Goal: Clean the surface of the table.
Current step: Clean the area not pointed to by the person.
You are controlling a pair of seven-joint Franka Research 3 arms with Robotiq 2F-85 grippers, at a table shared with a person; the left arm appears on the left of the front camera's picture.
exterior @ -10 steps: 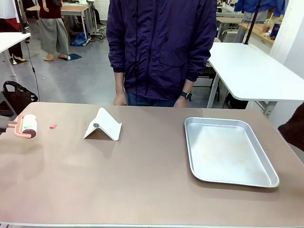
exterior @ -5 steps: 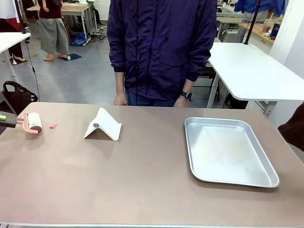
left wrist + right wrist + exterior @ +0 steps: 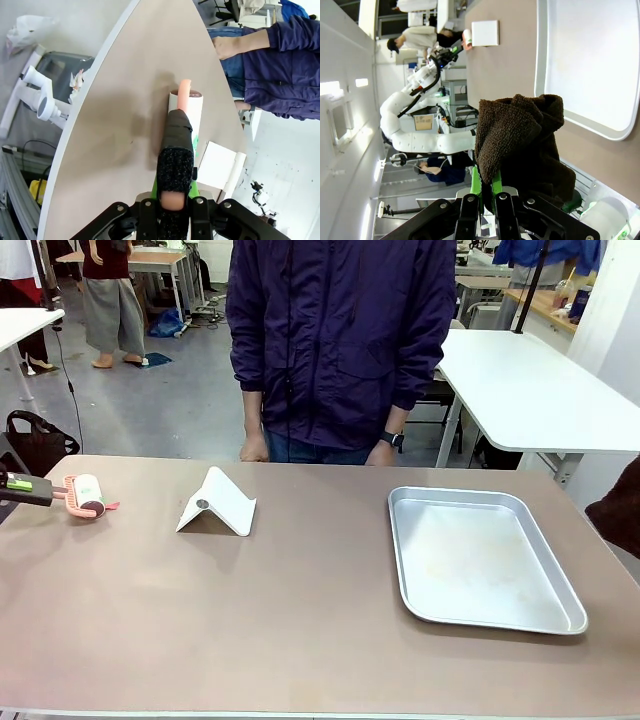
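At the far left of the table [image 3: 300, 630], with the left gripper [image 3: 36, 489] clamped on the pink lint roller [image 3: 87, 494], press its roll flat across the red scrap [image 3: 110, 506] just beside it, while the right gripper [image 3: 487, 186] pinches a brown towel [image 3: 520, 140].

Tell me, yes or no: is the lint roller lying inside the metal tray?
No, the lint roller is at the table's left end, held by the left gripper, well apart from the metal tray.

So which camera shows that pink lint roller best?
The front view: the lint roller shows whole, pink frame and white roll. The left wrist view is closer, but the left gripper partly hides it. The right wrist view gives a distant speck.
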